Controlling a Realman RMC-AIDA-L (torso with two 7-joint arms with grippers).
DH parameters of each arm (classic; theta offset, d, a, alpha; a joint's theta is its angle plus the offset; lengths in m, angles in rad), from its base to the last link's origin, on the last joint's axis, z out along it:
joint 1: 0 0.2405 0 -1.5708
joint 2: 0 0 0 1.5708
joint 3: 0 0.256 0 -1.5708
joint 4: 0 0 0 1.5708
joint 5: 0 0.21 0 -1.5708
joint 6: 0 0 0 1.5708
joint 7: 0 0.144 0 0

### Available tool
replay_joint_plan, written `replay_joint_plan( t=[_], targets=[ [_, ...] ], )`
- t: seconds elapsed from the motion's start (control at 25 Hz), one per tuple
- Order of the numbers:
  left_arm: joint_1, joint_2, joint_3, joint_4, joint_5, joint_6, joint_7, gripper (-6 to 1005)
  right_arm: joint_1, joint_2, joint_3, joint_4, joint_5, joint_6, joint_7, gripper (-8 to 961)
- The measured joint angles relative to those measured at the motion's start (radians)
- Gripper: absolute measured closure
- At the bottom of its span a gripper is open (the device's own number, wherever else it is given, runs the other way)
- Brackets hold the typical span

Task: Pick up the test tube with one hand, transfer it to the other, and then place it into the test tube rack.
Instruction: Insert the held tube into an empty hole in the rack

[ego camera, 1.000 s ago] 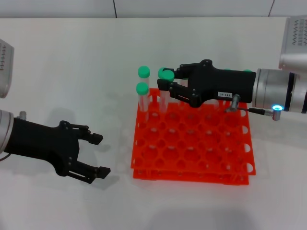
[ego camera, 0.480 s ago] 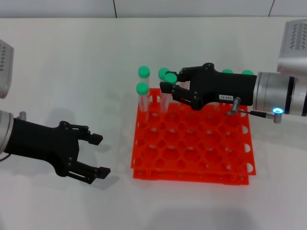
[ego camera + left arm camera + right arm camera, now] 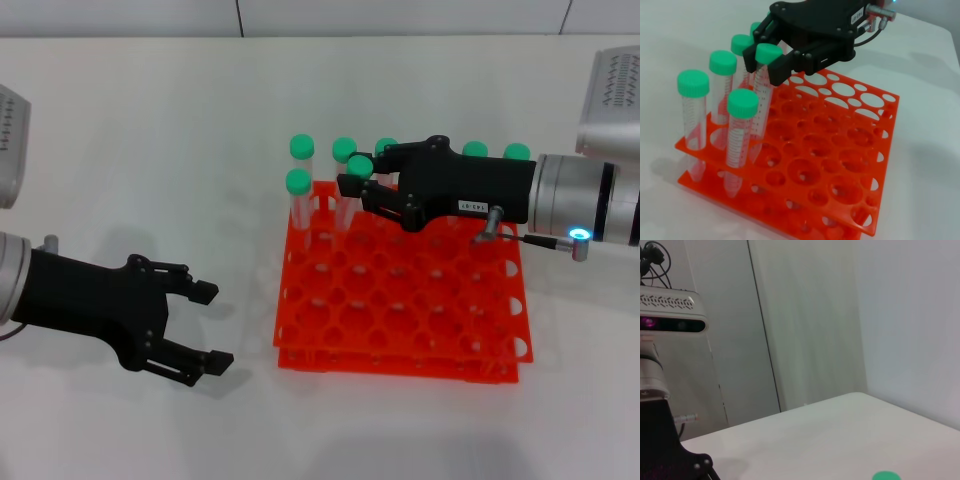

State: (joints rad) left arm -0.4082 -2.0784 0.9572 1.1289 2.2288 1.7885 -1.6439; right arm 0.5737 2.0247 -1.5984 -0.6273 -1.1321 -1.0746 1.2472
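**Over the rack, one tube held**

Above the test tube rack (image 3: 400, 300), the right gripper (image 3: 352, 185) is clamped on the test tube (image 3: 761, 95). Six other tubes (image 3: 297, 200) stand in back holes. Left gripper (image 3: 208, 325) hangs apart above the counter (image 3: 150, 130).

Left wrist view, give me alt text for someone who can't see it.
A black claw with a white label grips a green-capped test tube just below its cap, its lower end in an orange-red test tube rack. More green-capped tubes stand in the rack beside it on a white table.
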Motion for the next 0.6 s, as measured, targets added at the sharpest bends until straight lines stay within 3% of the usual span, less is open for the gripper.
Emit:
replay_joint_plan(
  t=[0.6],
  targets=[
    [-0.007, 0.0, 0.0, -0.006, 0.0, -0.003, 0.001, 121, 0.007, 0.0, -0.003, 0.0, 0.0, -0.003, 0.001, 687]
  ],
)
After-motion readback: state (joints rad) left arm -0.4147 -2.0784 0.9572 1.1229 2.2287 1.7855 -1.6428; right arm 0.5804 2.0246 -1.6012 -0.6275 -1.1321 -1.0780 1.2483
